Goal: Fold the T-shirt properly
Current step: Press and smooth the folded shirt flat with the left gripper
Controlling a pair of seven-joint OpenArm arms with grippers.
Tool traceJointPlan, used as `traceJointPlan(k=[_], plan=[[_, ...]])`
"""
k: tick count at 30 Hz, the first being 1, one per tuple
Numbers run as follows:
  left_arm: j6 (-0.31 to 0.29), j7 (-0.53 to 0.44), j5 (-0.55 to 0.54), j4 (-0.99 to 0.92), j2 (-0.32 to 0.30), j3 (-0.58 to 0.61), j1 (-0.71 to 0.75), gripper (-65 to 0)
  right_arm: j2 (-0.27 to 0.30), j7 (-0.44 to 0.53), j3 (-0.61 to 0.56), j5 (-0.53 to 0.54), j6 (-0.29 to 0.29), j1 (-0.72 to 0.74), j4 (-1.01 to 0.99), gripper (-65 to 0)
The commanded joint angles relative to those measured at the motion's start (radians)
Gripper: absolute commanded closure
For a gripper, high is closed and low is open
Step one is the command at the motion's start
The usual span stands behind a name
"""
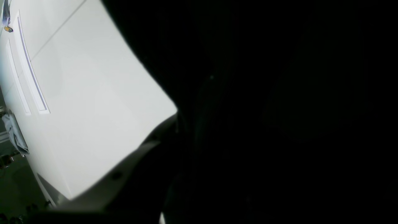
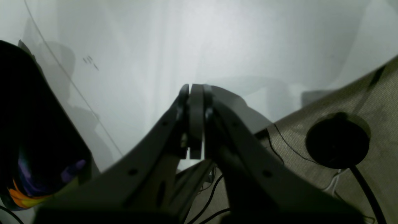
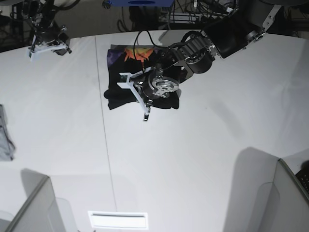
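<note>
**Shirt bunched at the far side of the table, left arm over it**

Cloth of the T-shirt lies in a compact dark heap on the white table, near the far edge and just to the right of a thin seam line that runs across the surface. At the far end of the heap an orange print with purple patches shows. The near edge of the heap is uneven and wrinkled.

The left gripper is above the shirt. Its white fingers look spread apart in the base view, one toward the shirt's left part and one pointing down past the near edge of the cloth, but the jaws are nearly shut. I cannot tell if a finger touches the cloth. In the left wrist view the black T-shirt fills most of the picture, very close to the camera, and only a blurred pale part of a finger is seen at the bottom beside the bare table.

The right gripper is well apart from the shirt, at the far left corner of the table in the base view. In the right wrist view its two fingers are pressed together with nothing between them. The T-shirt appears at the left edge of that view, with a little orange and purple at the bottom.

A small grey cloth lies at the left edge of the table, well apart from the shirt.
</note>
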Motion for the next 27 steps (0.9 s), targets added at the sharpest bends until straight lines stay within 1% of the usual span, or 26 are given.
traceJointPlan(k=[1,4,6,7,10,12,14,15,18,27], plan=[[-0.069,0.008,-0.055,-0.013,-0.005,0.009,0.011,0.0,0.009,-0.014,0.006,-0.012,-0.006,-0.007,0.002,0.0],[-0.069,0.008,-0.048,-0.016,-0.005,0.009,0.007,0.0,0.009,-0.014,0.004,-0.012,-0.006,-0.006,0.004,0.0],[-0.069,0.008,0.003,-0.023,-0.004,0.012,0.008,0.0,0.009,-0.014,0.004,-0.012,-0.006,-0.003,0.004,0.0],[-0.069,0.008,0.029,-0.023,-0.004,0.017,0.01,-1.2,0.009,-0.014,0.004,-0.012,-0.006,-0.003,0.004,0.0],[-0.069,0.006,0.075,-0.023,-0.004,0.017,0.011,-17.9,0.009,-0.014,0.004,-0.012,-0.006,-0.001,0.004,0.0],[-0.069,0.006,0.081,-0.023,-0.002,0.014,0.007,-24.7,0.009,-0.014,0.003,-0.012,-0.006,-0.001,0.004,0.0],[-0.069,0.006,0.083,-0.016,-0.002,0.009,-0.001,-30.3,0.009,-0.014,0.003,-0.012,-0.006,-0.001,0.004,0.0],[-0.069,0.006,0.083,-0.015,-0.002,0.014,-0.01,-32.1,0.009,-0.014,0.003,-0.012,-0.006,-0.003,0.004,0.0],[-0.069,0.006,0.083,-0.012,-0.002,0.008,-0.027,-33.7,0.009,-0.014,0.004,-0.012,-0.006,-0.004,0.004,0.0],[-0.069,0.006,0.083,-0.006,-0.001,0.008,-0.104,-33.7,0.009,-0.015,-0.002,-0.012,-0.006,-0.004,0.004,0.0]])
